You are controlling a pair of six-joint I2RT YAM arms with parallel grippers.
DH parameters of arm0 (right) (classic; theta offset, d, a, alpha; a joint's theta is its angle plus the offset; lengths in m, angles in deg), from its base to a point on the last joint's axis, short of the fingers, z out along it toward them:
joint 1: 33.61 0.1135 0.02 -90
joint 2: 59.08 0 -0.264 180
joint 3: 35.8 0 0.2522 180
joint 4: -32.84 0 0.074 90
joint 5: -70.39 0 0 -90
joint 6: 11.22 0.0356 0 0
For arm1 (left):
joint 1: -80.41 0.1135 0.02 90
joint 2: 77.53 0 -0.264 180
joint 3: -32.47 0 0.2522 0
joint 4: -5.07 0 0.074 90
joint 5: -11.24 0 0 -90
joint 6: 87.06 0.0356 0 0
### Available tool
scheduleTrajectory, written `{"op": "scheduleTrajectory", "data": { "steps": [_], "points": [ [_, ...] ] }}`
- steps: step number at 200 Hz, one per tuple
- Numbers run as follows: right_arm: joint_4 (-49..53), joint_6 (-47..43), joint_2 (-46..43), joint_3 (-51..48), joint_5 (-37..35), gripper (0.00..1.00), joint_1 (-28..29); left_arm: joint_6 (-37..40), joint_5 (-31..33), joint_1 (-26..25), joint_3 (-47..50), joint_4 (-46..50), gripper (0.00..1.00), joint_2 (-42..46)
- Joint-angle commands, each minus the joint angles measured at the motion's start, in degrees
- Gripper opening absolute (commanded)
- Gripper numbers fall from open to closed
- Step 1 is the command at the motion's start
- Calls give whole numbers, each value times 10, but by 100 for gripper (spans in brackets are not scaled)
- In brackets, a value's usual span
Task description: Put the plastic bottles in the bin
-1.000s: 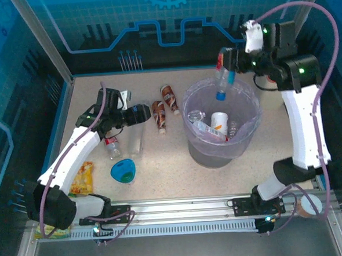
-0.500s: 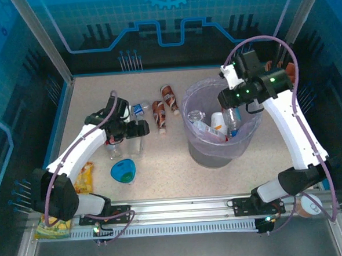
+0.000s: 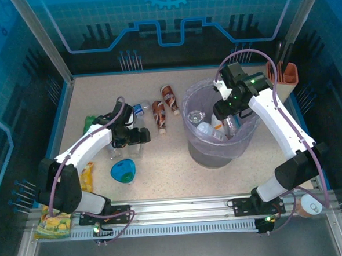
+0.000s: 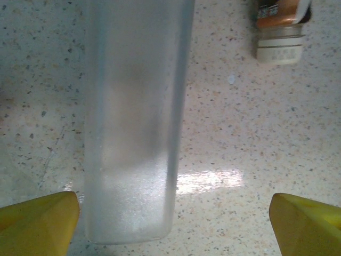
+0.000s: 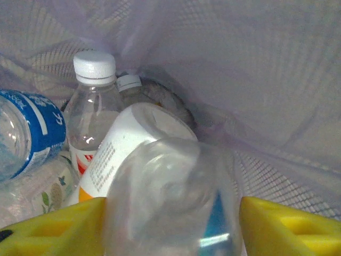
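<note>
Speckled table (image 3: 168,183), blue enclosure (image 3: 95,22), lined bin (image 3: 214,154)

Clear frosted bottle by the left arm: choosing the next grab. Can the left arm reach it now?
Likely yes: the left gripper hangs over the clear frosted plastic bottle, jaws open wide, straddling it, nothing between.

The speckled beige table (image 3: 168,183) carries the grey bin (image 3: 210,156). Left of the bin lie one brown-labelled bottle (image 3: 170,99), a second brown-labelled bottle (image 3: 158,116), a clear bottle (image 4: 133,106), a blue bowl (image 3: 123,170) and yellow snack packets (image 3: 84,178). An orange knife block (image 3: 288,73) stands to the bin's far right.
</note>
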Motion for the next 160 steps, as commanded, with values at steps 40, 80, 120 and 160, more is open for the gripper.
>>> {"op": "scheduleTrajectory", "data": {
  "steps": [40, 80, 120, 160],
  "points": [
    [20, 2, -18, 65, 1, 83, 9, 9, 28, -2, 1, -10, 91, -27],
    [2, 25, -51, 90, 40, 84, 6, 6, 26, -2, 10, -29, 86, -48],
    [-64, 76, -88, 64, 101, 85, -2, -1, 23, -2, 14, -46, 77, -70],
    [-115, 107, -109, 40, 156, 85, -8, -4, 27, -2, 17, -55, 64, -77]
  ]
}}
